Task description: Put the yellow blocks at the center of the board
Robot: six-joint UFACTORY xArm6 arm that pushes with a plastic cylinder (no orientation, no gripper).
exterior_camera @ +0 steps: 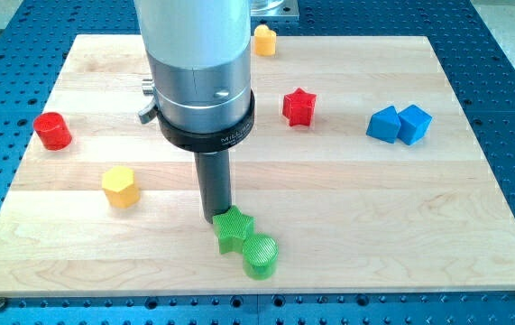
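Observation:
A yellow hexagon block (120,186) lies on the wooden board (347,208) at the view's left, below mid-height. A second yellow block (264,40) stands at the top edge, right beside the arm's silver body; its shape is unclear. My tip (214,217) stands near the board's lower middle, touching or almost touching the top left of a green star block (234,228). The tip is about a hundred pixels to the right of the yellow hexagon and far below the top yellow block.
A green cylinder (260,255) sits against the green star's lower right. A red cylinder (52,130) is at the far left, a red star (298,106) right of the arm. Two blue blocks (384,124) (414,124) touch at the right.

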